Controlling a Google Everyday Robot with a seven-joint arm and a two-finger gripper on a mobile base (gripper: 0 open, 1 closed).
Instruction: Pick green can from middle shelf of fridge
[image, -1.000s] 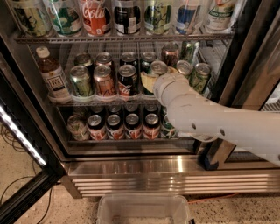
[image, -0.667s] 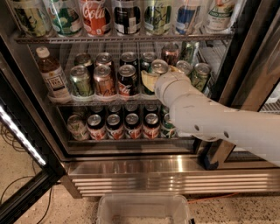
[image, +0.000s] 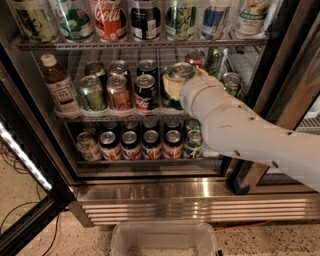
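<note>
The fridge (image: 190, 205) stands open before me. My white arm reaches in from the right to the middle shelf (image: 100, 117). My gripper (image: 186, 86) is at the can row, shut on the green can (image: 173, 89), which has a silver top and a pale gripper finger across its side. The can stands out in front of its neighbours, a little above the rack. The wrist hides the can's right side and most of the gripper.
On the same shelf stand a black-and-red cola can (image: 146, 91), an orange can (image: 119, 93), a duller green can (image: 92, 93) and a bottle (image: 60, 87). Cans fill the racks above and below. The open door (image: 25, 165) is at the left, a clear bin (image: 162, 240) on the floor.
The green can has come slightly up and towards the camera with the gripper. The arm has shifted a little; the other cans have not moved.
</note>
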